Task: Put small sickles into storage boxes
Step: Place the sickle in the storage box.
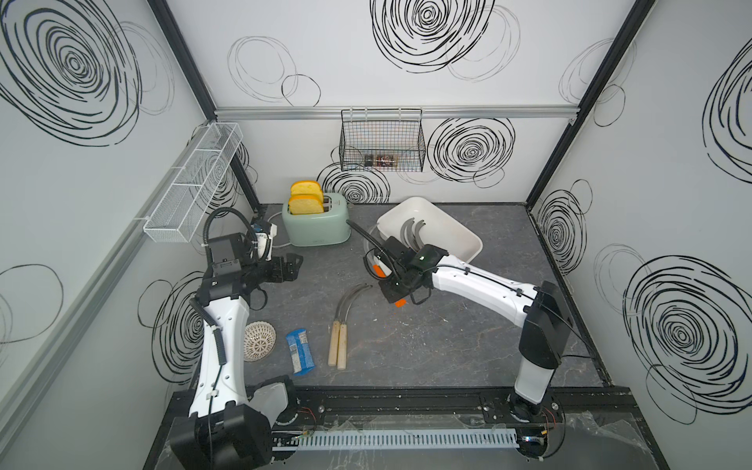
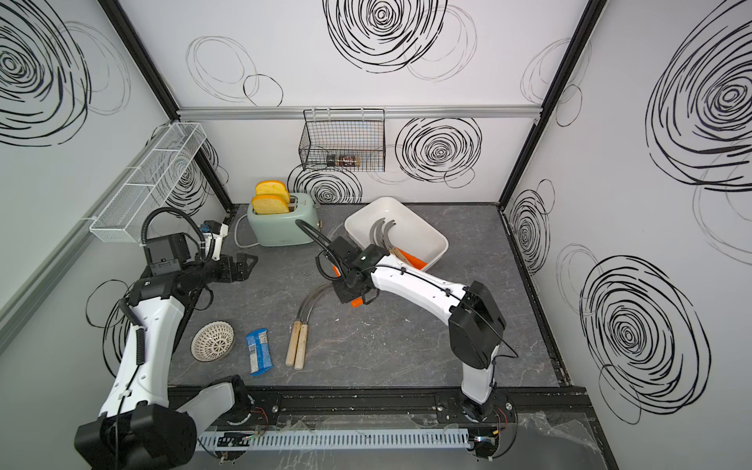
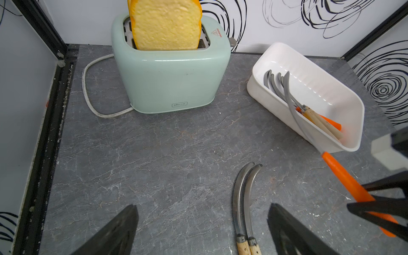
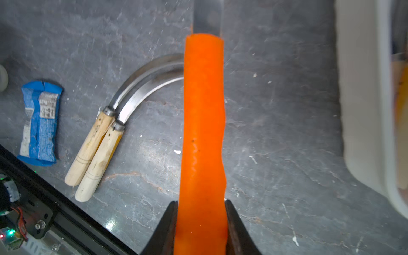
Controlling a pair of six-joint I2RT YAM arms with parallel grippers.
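Orange-handled sickle (image 4: 203,110) was clamped in right gripper (image 4: 202,209), blade over white tub (image 1: 445,228) rim.
We saw several sickles (image 3: 276,88) already inside; two wooden-handled sickles (image 1: 339,333) lay on table (image 1: 447,325), undone; left gripper (image 3: 202,207) gaped empty.

On the table (image 1: 427,346), the toaster (image 1: 321,228) stands far and left of centre; the tub (image 1: 447,228) lies to its right, holding a bunch of sickles (image 1: 410,234); a pair of sickles (image 1: 339,337) lies touching side by side mid-table, handles nearest; a packet (image 1: 300,350) lies just left of them, a perforated bowl (image 1: 259,341) farther left; the held sickle (image 4: 203,132) hangs in the right gripper (image 4: 201,202) between pair and tub.
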